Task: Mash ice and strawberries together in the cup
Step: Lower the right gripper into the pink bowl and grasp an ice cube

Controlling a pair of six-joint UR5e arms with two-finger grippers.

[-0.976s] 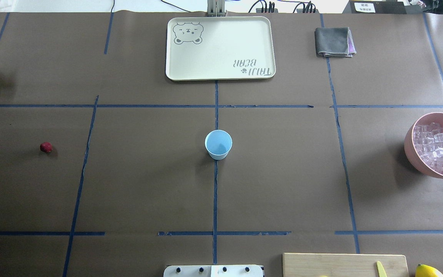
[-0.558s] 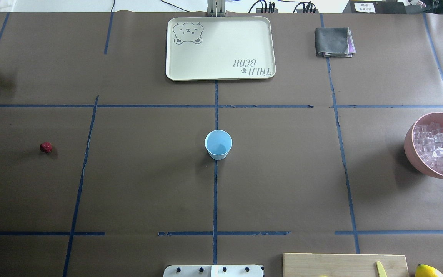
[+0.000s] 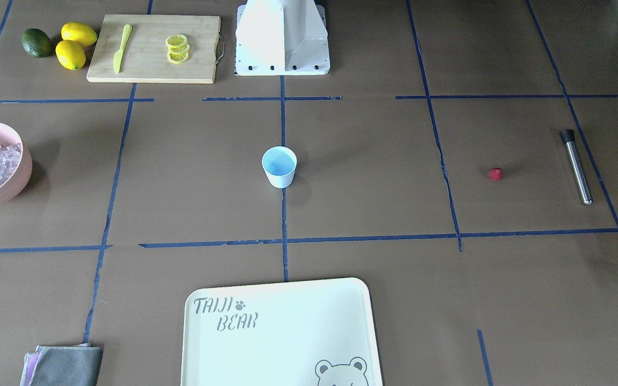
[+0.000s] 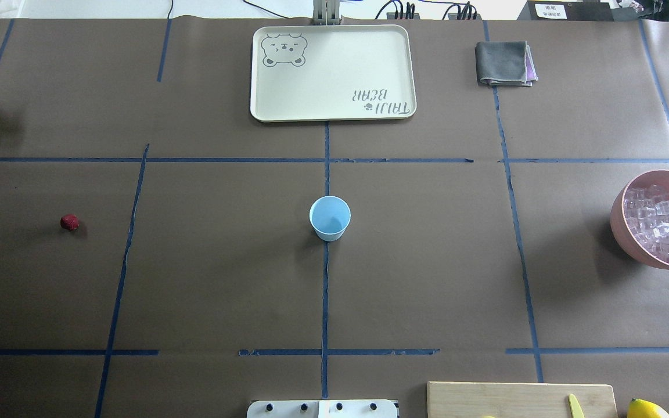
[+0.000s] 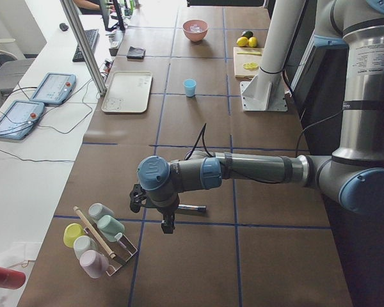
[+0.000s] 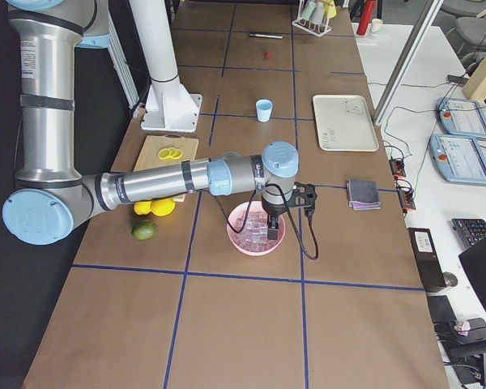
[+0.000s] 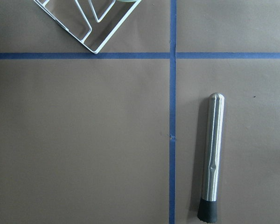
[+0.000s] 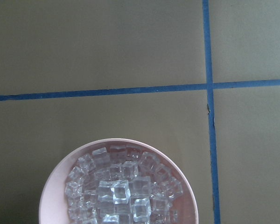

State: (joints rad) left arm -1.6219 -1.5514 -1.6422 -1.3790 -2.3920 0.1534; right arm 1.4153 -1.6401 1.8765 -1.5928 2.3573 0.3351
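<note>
Me: Nothing on the worktop has shifted over the last second — cup [image 4: 329, 217], strawberry [image 4: 69, 222] and pink bowl [image 4: 618, 229] sit exactly where they were. Only the shading over the ice [image 4: 662, 223] looks a touch lighter, so I'd guess the right arm is adjusting above it.

Desk: What does that mean for the job?

Me: We're at the very start, I'd say. No ingredient is in the cup yet.

Desk: Run me through the containers.

Me: The cup stands upright mid-worktop and looks empty. All the ice is heaped in the bowl, well off to the robot's right. The strawberry lies bare on the paper, well off to its left, near the steel muddler [image 3: 576, 167].

Desk: And the pincers?

Me: The right pincer [image 6: 273, 225] hangs over the bowl, the left pincer [image 5: 168, 225] over the muddler — but only the side cameras show them, and my wrist views catch no fingers, though both pincers are wide open. With the right one placed there, I expect ice goes in first.
</note>
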